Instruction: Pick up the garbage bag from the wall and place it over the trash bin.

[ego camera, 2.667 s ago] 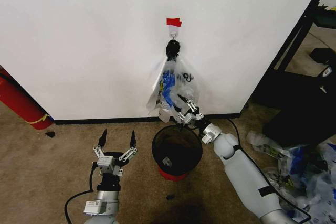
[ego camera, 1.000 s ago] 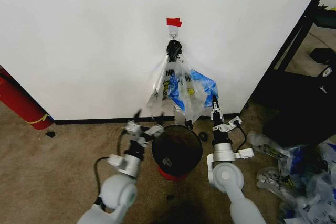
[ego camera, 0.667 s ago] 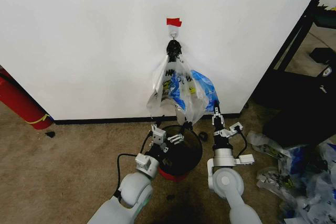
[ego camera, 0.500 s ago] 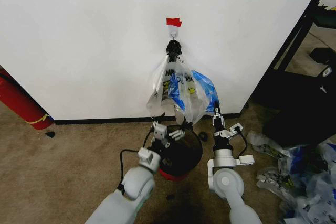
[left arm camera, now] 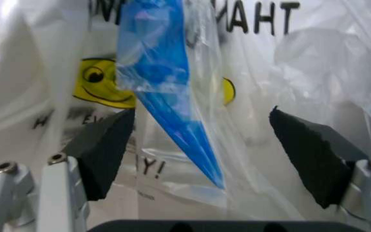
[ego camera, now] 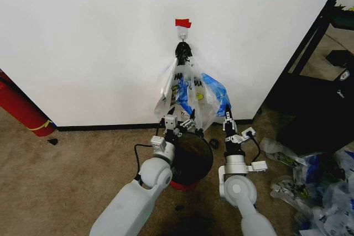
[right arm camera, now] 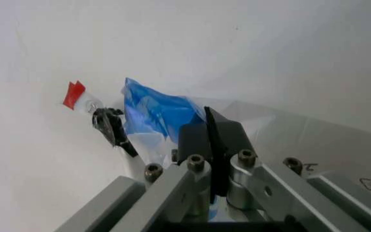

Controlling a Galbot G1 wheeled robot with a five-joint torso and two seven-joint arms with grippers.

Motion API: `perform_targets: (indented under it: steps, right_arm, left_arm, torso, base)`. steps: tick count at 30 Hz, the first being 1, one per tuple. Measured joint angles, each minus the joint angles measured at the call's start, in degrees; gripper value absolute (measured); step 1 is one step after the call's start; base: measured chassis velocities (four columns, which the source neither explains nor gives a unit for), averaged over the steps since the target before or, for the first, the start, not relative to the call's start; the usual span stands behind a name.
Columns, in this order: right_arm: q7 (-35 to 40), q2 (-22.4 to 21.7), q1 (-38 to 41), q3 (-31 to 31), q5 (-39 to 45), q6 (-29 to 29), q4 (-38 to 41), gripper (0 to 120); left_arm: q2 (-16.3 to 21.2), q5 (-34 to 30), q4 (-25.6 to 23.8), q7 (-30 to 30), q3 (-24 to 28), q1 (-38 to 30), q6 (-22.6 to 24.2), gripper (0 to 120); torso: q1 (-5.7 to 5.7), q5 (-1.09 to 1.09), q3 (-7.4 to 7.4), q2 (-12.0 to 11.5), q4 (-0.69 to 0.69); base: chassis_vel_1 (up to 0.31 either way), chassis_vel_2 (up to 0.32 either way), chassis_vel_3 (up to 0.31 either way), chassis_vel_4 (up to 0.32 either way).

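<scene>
I saw the garbage bag [ego camera: 213,93] hanging on the wall [ego camera: 88,42], above and behind the trash bin [ego camera: 193,158] on the floor [ego camera: 66,169].

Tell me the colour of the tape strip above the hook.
Red. The tape strip sits on the white wall, clearest in the head view.

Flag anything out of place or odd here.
A pile of loose plastic bags lies strewn on the carpet at the robot's right. On the wall, the garbage bag hangs bunched with a smiley bag.
</scene>
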Motion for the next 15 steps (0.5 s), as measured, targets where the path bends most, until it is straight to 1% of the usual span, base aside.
perform_targets:
  steps: [3,5,6,8,9,12,15]
  right_arm:
    - [0.0,0.0,0.2,0.0,-0.2,0.0,-0.3,0]
    - [-0.2,-0.3,0.3,-0.2,-0.5,0.1,-0.6,0]
    - [-0.2,-0.3,0.3,-0.2,-0.5,0.1,-0.6,0]
    - [-0.5,-1.0,0.4,-0.4,-0.9,0.2,-0.8,0]
    - [-0.5,-1.1,0.4,-0.4,-0.9,0.2,-0.8,0]
    - [-0.5,-1.3,0.6,-0.3,-0.9,0.2,-0.8,0]
    - [-0.6,-1.2,0.7,-0.3,-0.9,0.3,-0.8,0]
  left_arm:
    - [-0.7,0.9,1.0,-0.2,0.4,-0.3,0.0,80]
    - [-1.5,1.4,3.1,-1.3,0.7,-1.3,0.1,80]
    - [-1.5,1.4,3.1,-1.3,0.7,-1.3,0.1,80]
    - [-2.2,3.1,6.5,-2.9,0.6,-3.1,0.1,80]
    - [-2.3,3.3,7.2,-3.1,0.5,-3.5,0.2,81]
    - [-2.5,3.5,8.8,-3.6,0.3,-4.7,0.2,84]
    - [-3.1,3.5,9.5,-4.0,0.3,-5.3,0.3,83]
  torso:
    - [0.00,0.00,0.00,0.0,0.00]
    - [0.00,0.00,0.00,0.0,0.00]
    - [0.00,0.00,0.00,0.0,0.00]
    - [0.00,-0.01,0.00,0.0,0.00]
    - [0.00,-0.01,0.00,0.0,0.00]
    - [0.00,0.00,0.00,0.0,0.01]
    - [0.00,-0.01,0.00,0.0,0.00]
  base:
    - [0.000,0.000,0.000,0.000]
    - [0.000,0.000,0.000,0.000]
    - [0.000,0.000,0.000,0.000]
    - [0.000,0.000,0.000,0.000]
    - [0.000,0.000,0.000,0.000]
    - [0.000,0.000,0.000,0.000]
    - [0.000,0.000,0.000,0.000]
